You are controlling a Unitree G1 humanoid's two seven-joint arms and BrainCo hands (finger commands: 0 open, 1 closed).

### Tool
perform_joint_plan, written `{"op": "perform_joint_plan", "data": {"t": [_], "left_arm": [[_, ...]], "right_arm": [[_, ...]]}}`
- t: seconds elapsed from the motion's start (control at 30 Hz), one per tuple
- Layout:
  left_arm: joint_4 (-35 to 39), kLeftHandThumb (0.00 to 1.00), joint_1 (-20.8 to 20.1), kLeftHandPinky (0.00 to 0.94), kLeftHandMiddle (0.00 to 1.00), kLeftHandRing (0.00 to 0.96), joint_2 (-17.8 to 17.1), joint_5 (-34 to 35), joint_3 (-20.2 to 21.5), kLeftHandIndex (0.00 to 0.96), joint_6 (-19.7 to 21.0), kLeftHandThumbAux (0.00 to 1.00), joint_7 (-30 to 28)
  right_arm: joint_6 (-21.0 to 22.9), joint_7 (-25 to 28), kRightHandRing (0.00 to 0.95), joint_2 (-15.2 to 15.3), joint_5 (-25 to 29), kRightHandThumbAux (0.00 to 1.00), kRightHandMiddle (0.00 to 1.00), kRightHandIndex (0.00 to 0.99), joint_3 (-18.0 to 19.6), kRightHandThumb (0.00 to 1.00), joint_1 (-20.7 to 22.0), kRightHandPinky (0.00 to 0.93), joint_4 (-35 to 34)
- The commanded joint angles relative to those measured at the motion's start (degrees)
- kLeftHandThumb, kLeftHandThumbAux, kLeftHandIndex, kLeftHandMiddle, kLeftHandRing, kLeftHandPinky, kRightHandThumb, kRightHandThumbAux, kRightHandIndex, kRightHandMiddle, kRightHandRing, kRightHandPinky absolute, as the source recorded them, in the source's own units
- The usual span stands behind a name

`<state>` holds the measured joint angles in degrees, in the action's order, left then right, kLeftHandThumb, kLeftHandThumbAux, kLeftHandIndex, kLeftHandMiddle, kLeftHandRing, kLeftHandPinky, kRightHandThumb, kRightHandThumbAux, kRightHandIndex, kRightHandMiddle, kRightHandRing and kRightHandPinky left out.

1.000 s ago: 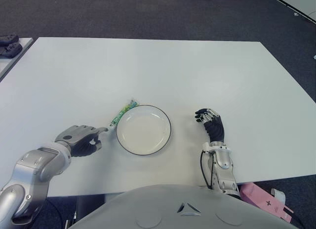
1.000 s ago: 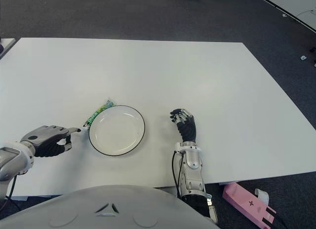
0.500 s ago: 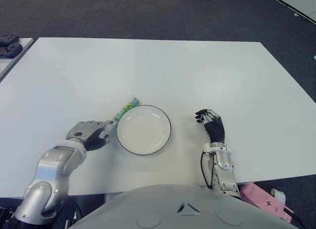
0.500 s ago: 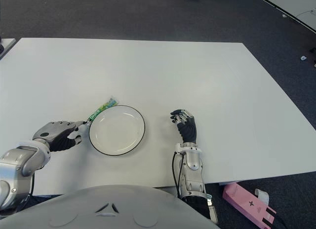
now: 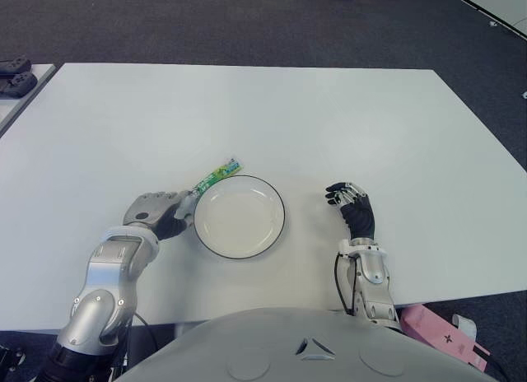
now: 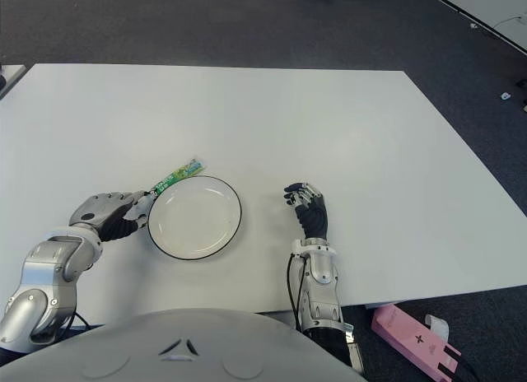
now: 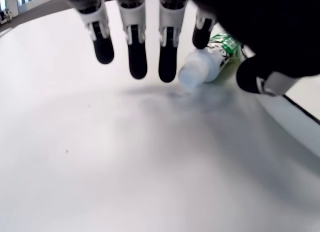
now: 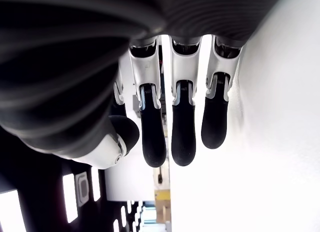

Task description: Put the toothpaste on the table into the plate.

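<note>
The green and white toothpaste tube [image 5: 219, 174] lies flat on the white table [image 5: 272, 118], touching the far-left rim of the empty white plate [image 5: 240, 216] with its dark edge. My left hand [image 5: 177, 207] is at the tube's near end, just left of the plate. In the left wrist view the tube's white cap [image 7: 197, 74] lies on the table between my spread fingers [image 7: 136, 57] and thumb [image 7: 257, 74], which are not closed on it. My right hand [image 5: 350, 205] shows to the right of the plate, fingers loosely extended and holding nothing.
A pink box [image 5: 440, 331] lies on the floor past the table's near right corner. Dark objects [image 5: 15, 76] sit on a neighbouring surface at the far left. The table's front edge runs close behind both hands.
My left hand has slid right across the table to the tube's cap end. The tube has shifted a little away and to the right along the plate's rim. The right hand has not moved.
</note>
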<state>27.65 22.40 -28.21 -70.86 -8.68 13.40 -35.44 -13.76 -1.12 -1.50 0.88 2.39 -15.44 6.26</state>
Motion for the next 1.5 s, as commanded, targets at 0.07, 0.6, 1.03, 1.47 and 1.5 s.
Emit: {"op": "perform_joint_plan", "data": {"t": [0.07,0.6,1.03,1.47,1.5], "left_arm": [[-2.76,0.566,0.71,0.146,0.199,0.172,0.52,0.11,-1.49,0.0,0.34,0.27,0.53],[-7.52,0.532,-0.52,0.193,0.179,0.16,1.8,-0.65,-4.38,0.0,2.52,0.236,5.2],[-9.0,0.522,-1.6,0.241,0.175,0.165,1.9,-1.05,-6.0,0.001,3.93,0.233,6.27],[-10.49,0.515,-2.82,0.198,0.217,0.195,2.02,-0.78,-5.25,0.005,4.32,0.252,11.81],[-10.66,0.514,-2.96,0.195,0.218,0.195,2.1,-0.72,-5.2,0.004,4.36,0.252,12.41]], "right_arm": [[1.01,0.24,0.471,-0.12,0.35,0.725,0.476,0.428,-0.03,0.711,-0.96,0.463,0.56],[0.68,0.38,0.472,0.13,0.16,0.725,0.477,0.427,-0.02,0.709,-1.35,0.466,0.12],[0.71,0.42,0.47,0.19,0.2,0.725,0.477,0.427,-0.05,0.709,-1.49,0.466,-0.15],[0.0,0.52,0.47,0.39,-0.35,0.725,0.478,0.428,-0.26,0.709,-1.12,0.464,0.58],[-0.01,0.5,0.47,0.39,-0.37,0.725,0.478,0.428,-0.25,0.709,-1.08,0.464,0.65]]}}
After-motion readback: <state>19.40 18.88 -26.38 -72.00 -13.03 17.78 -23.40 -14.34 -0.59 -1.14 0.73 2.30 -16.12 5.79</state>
